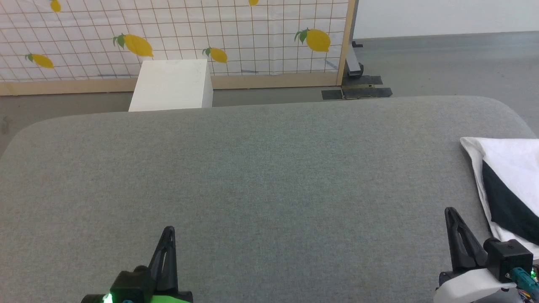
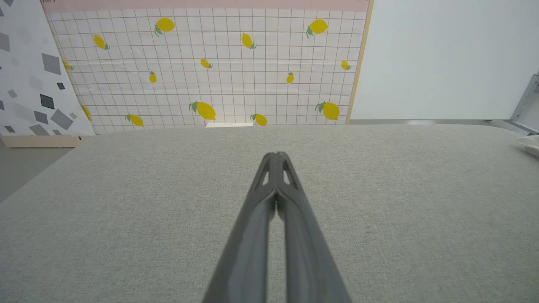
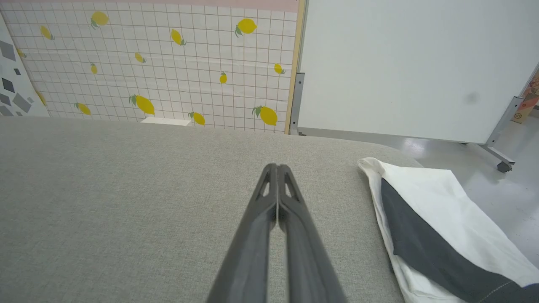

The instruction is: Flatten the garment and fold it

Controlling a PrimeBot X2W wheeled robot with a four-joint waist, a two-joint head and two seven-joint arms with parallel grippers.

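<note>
One garment (image 1: 511,164) at table (image 1: 252,176) edge.

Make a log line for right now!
left gripper: shut, empty | right gripper: shut, empty | shirt: untouched, right end of table

A white box (image 1: 170,86) is standing just beyond the grey table (image 1: 252,176), with a lemon-print screen (image 1: 168,33) rising farther beyond that table.

garment (image 1: 517,160): white, black | table (image 1: 252,176): grey | screen (image 1: 261,38): lemon-print grid
</note>
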